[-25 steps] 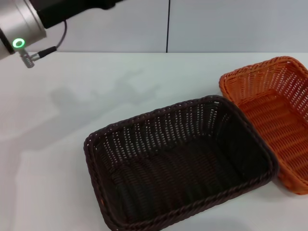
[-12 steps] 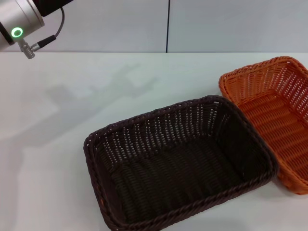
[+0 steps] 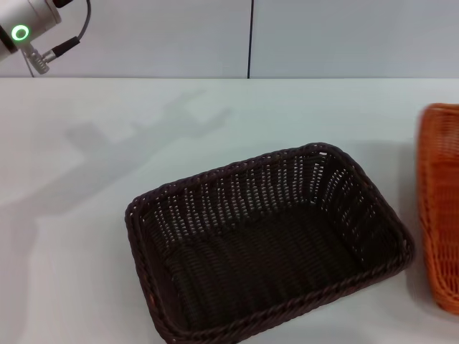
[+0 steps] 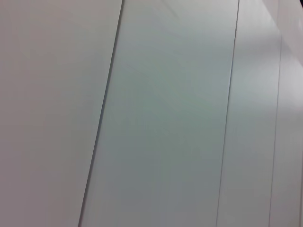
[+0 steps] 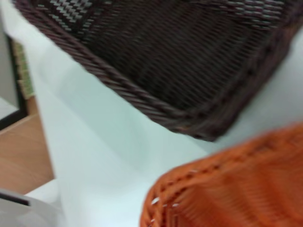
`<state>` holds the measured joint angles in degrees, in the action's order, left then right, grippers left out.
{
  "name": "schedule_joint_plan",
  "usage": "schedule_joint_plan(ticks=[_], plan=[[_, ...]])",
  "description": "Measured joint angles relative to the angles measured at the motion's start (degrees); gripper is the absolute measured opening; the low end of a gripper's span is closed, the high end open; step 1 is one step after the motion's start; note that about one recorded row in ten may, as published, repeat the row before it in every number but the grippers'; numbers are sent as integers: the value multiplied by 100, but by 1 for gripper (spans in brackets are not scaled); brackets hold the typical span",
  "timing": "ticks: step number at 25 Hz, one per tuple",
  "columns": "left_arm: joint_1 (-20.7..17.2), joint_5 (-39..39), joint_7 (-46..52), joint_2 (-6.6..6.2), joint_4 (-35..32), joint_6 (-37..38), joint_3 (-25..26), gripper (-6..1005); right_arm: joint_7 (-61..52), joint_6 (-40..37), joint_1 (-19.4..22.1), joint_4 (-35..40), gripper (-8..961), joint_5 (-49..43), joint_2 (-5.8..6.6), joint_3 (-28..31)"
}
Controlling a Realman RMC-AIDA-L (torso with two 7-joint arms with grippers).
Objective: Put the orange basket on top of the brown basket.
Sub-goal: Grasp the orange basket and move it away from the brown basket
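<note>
Orange basket sits at the head view's right edge, cut off by the frame, apart from the brown basket, which rests flat on the white table in the middle. In the right wrist view, the orange basket's braided rim lies close under the camera, with a corner of the brown basket just beyond it; the right gripper's own hold cannot be told. Only the left arm shows, raised at the far left corner, its wrist camera facing a wall panel.
</note>
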<state>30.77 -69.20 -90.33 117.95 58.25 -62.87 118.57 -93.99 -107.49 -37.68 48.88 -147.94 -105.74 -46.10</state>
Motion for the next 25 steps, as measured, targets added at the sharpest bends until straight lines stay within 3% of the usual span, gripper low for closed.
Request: schedule_joint_plan(ticks=[8, 9, 10, 11, 12, 16, 17, 21, 23, 25], plan=[[61, 0, -9, 0, -75, 22, 38, 854, 153, -512, -186, 6, 586, 20, -311, -70], [58, 0, -10, 0, -75, 21, 67, 854, 201, -565, -238, -7, 585, 15, -437, -146], [58, 0, -10, 0, -75, 21, 67, 853, 201, -565, -238, -7, 584, 15, -437, -146], [43, 0, -11, 0, -71, 18, 84, 853, 220, -622, -277, -24, 583, 15, -549, -241], [43, 0, -11, 0, -71, 18, 84, 853, 220, -622, -277, -24, 583, 15, -549, -241], [38, -1, -32, -5, -114, 13, 201, 853, 223, -892, -400, -19, 580, 27, -819, -470], [38, -1, -32, -5, -114, 13, 201, 853, 223, -892, -400, -19, 579, 27, -819, -470], [67, -4, -39, -13, -175, 14, 252, 852, 233, -1147, -506, -3, 576, 38, -1016, -593], [99, -16, -88, -16, -230, 16, 297, 852, 238, -1196, -512, 8, 575, 56, -1010, -516], [103, -16, -101, -17, -242, 20, 313, 852, 241, -1308, -512, 66, 573, 129, -920, -292]])
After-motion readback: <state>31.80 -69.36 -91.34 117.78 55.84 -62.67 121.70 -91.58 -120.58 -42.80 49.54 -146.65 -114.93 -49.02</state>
